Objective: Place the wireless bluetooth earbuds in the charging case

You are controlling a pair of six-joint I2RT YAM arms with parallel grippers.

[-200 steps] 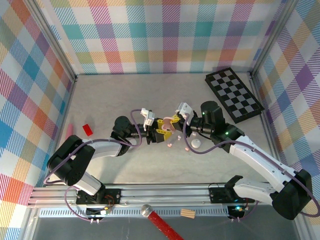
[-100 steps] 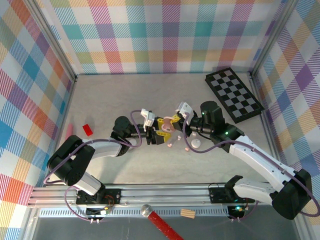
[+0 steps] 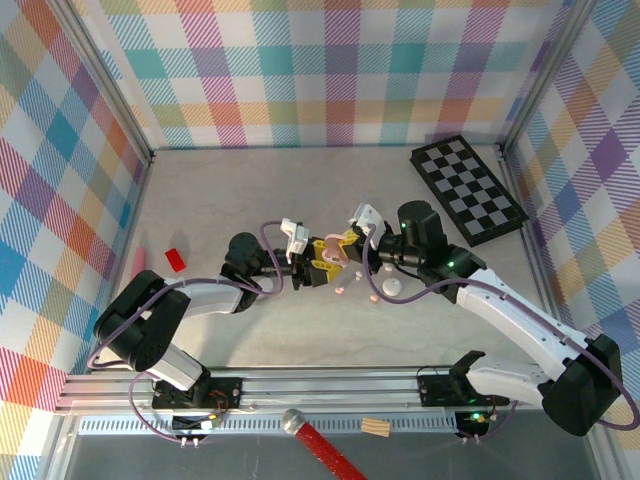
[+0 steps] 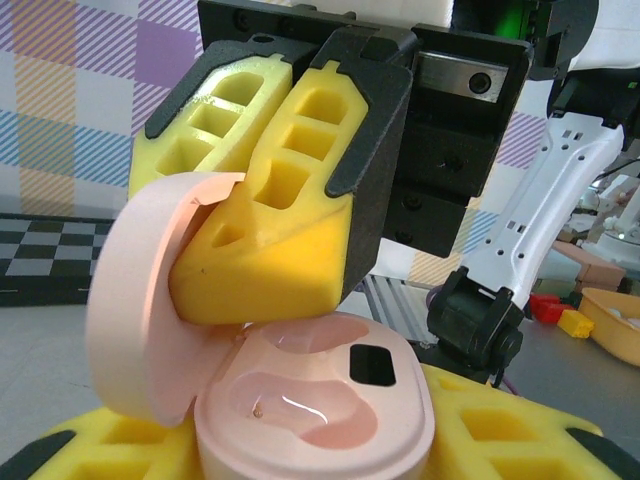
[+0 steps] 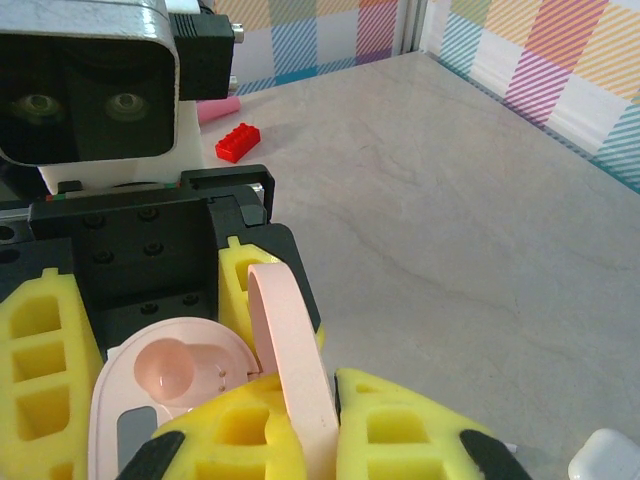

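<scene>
Teamwork explains the pose. The left gripper (image 3: 320,270) is closed narrowly on the base of the pink case (image 4: 318,405) and holds it level, apparently off the table (image 3: 240,190). The right gripper (image 3: 347,246) meets it head-on, pinched shut on the lid (image 5: 288,335), and tips the lid up and back. Held this way, the hinge cannot fold closed and both wells face upward; they look empty. I judge this to be the preparation step, with no bud seated yet.

Just below the two grippers, on the robot's side, the earbuds (image 3: 341,290) lie loose on the table. They are small pale pink pieces, with another bud (image 3: 374,298) a little to the right. A white case (image 3: 389,287) sits just beside that one, under the right wrist.

The snag is that both grippers are occupied, so neither is free to pick up a bud. If the right one lets go, the lid may drop shut. Its yellow pads also overhang the rear of the base, crowding the wells.

Farther off, behind the left gripper, a red brick (image 3: 176,259) and a pink stick (image 3: 139,262) lie well apart from the work. Beyond the right gripper a chessboard (image 3: 468,188) rests near the far corner. None of these stands in the way.
</scene>
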